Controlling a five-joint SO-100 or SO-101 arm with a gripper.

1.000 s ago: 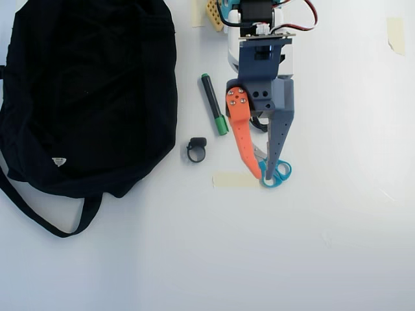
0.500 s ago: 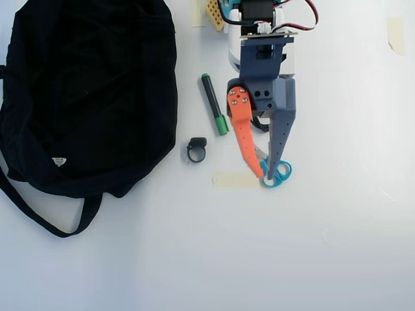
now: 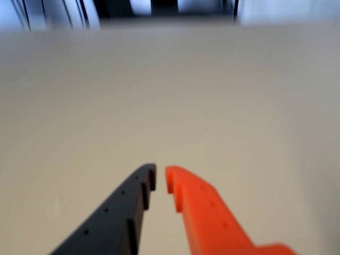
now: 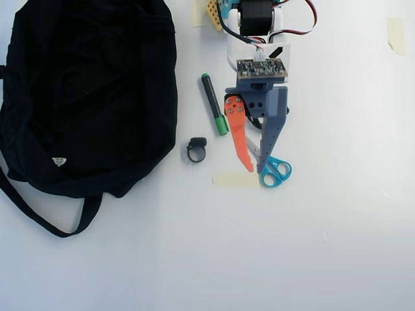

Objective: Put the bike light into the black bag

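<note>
Jaws nearly closed, empty: orange and grey tips a narrow slit apart, hanging over the teal scissors (image 4: 275, 172). No point after "jaws" per habit; gripper (image 4: 257, 170) centre there. Bike light (image 4: 196, 149) lies on the table (image 4: 311, 246), untouched, to the left of the tips in the overhead view, past the green marker's (image 4: 214, 103) cap end. Black bag (image 4: 84, 91) further left again. Next move, likely: swing left, open.
</note>
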